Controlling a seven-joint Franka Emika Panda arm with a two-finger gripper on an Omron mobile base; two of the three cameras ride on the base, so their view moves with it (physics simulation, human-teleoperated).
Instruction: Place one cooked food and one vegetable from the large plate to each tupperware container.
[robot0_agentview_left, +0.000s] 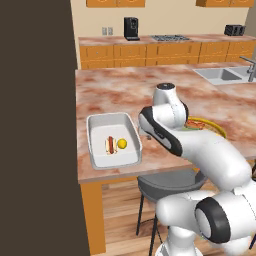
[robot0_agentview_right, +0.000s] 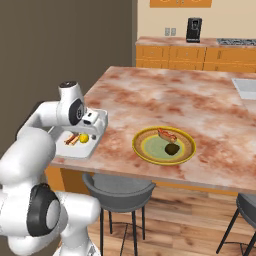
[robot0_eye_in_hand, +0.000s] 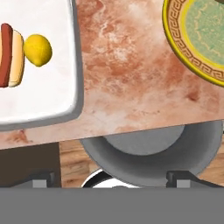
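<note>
Your gripper (robot0_eye_in_hand: 112, 177) hangs above the near edge of the worktop (robot0_agentview_left: 120, 90), between the tupperware container (robot0_agentview_left: 113, 140) and the large plate (robot0_agentview_right: 164, 145). In the hand view its two dark fingertips (robot0_eye_in_hand: 43, 178) stand well apart at the bottom, one on each side, so the jaws are wide and nothing sits between them. Below them you see the round grey seat of a stool (robot0_eye_in_hand: 153, 153) tucked under the worktop edge.

Locate the tupperware container at the near left corner of the worktop, close to the front edge. It holds a hot dog (robot0_agentview_left: 110, 145) in a bun and a small yellow vegetable (robot0_agentview_left: 122, 144); the two lie side by side on the tub floor, touching or nearly so.

Locate the large plate further right along the same near edge, apart from the tub with bare worktop between them. On its pale green centre lie a reddish food item (robot0_agentview_right: 166, 134) toward the far side and a dark rounded item (robot0_agentview_right: 172, 149) nearer the front; you cannot tell from the right base view what either is.

Across the room, a coffee machine (robot0_agentview_left: 131, 28), a cooktop (robot0_agentview_left: 170, 37) and a toaster (robot0_agentview_left: 234, 30) stand on the far counter, and a sink (robot0_agentview_left: 225, 75) is set in the far right part of the worktop.
</note>
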